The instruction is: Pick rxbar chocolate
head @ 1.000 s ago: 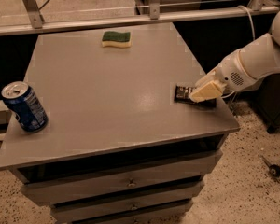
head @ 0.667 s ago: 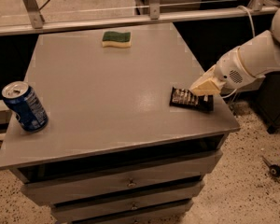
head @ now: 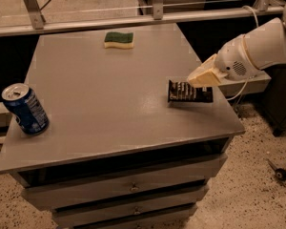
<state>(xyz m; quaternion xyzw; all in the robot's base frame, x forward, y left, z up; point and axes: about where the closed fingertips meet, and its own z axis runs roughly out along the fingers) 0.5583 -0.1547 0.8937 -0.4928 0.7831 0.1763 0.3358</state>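
fingers [head: 199, 79] clamp the rxbar chocolate [head: 185, 92] by the table [head: 109, 104] right edge.

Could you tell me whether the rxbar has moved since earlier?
Yes: the rxbar, at the tool, has shifted up-picture and slightly left, away from the front-right corner of the table.

On the table [head: 109, 109], the can [head: 26, 109] stands at frame left, the sponge [head: 119, 39] upper centre, the bar [head: 183, 92] right of centre, the gripper [head: 198, 80] over its top edge
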